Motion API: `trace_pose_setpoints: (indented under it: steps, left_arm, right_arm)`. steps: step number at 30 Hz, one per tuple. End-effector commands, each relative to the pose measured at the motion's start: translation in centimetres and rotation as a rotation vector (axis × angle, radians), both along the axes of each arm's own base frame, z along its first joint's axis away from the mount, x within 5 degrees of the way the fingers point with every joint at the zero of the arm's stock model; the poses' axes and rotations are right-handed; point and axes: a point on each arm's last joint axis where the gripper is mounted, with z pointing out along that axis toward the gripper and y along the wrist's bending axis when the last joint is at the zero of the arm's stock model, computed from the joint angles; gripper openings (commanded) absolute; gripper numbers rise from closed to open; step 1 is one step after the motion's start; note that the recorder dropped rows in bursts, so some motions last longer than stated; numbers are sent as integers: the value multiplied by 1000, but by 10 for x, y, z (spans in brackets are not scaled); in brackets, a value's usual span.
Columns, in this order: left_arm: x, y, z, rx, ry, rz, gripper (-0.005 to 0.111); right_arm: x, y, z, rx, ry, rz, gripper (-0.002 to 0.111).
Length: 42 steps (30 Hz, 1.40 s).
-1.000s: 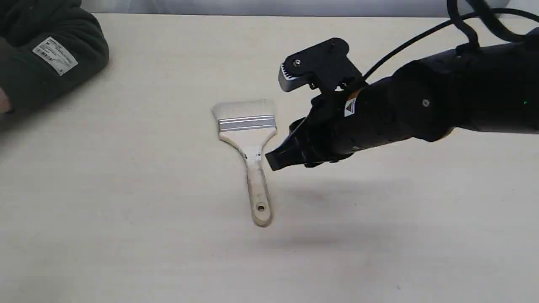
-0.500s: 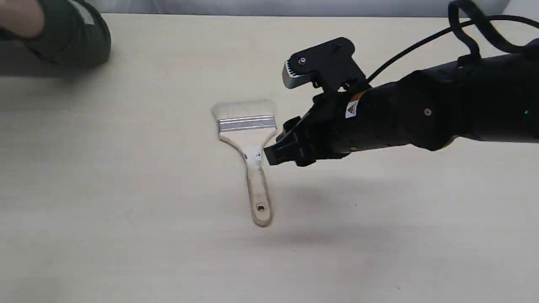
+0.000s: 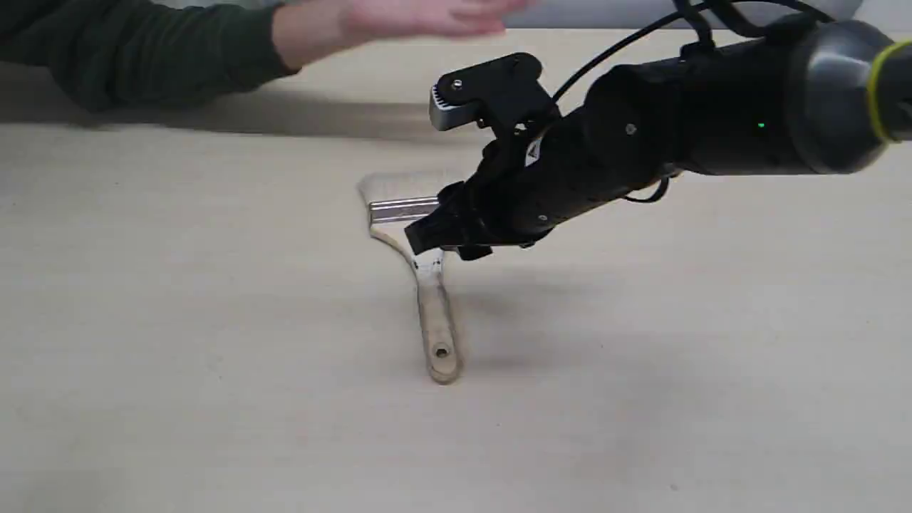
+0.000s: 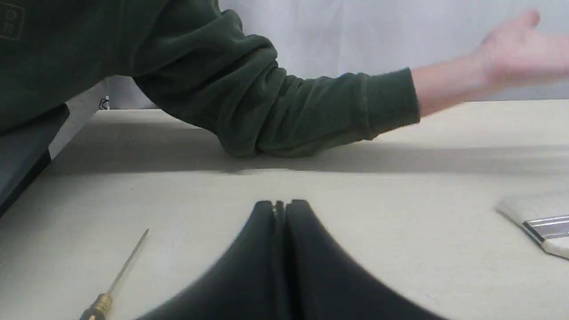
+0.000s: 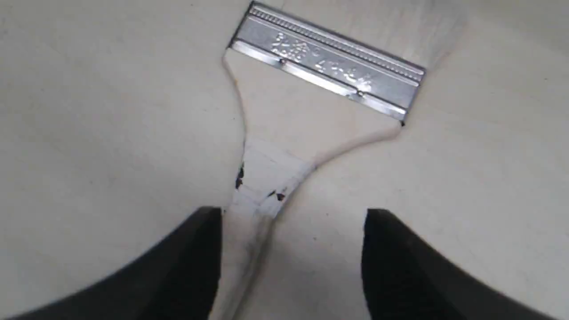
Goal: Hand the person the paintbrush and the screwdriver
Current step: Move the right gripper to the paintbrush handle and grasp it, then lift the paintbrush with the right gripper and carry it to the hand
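Paintbrush (image 3: 432, 306) lies flat on the table (image 3: 214, 370), bristles toward the far side; R gripper (image 5: 293, 222) hovers low over its handle neck w/ jaws spread either side, not gripping; L gripper (image 4: 280, 205) is clenched on nothing; screwdriver (image 4: 118, 278) lies nearby on the table; person's hand (image 3: 420, 18), blurred, is open above the far edge.

Paintbrush (image 3: 434, 313) & screwdriver (image 4: 103, 302) flat, apart; person (image 4: 311, 115) w/ arm outstretched.
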Motion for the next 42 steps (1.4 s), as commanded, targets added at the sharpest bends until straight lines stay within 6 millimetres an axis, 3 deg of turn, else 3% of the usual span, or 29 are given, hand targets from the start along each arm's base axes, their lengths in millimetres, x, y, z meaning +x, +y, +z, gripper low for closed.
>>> trace_pose_setpoints:
  steps: [1, 9, 21, 31, 38, 42]
  left_arm:
    - [0, 0, 0, -7, -9, -5, 0]
    - [0, 0, 0, -5, -11, -5, 0]
    - [0, 0, 0, -5, -11, -5, 0]
    - [0, 0, 0, -5, -11, -5, 0]
    - [0, 0, 0, -7, -8, -5, 0]
    - [0, 0, 0, -7, -8, -5, 0]
  right_arm:
    - [10, 9, -10, -17, 52, -1, 51]
    - [30, 24, -27, -38, 130, -16, 51]
    - [33, 32, -27, -9, 205, -41, 51]
    - [36, 35, -48, -43, 287, -62, 51]
    - [45, 41, -43, -24, 272, -80, 51]
    - [48, 42, -47, -48, 299, -94, 46]
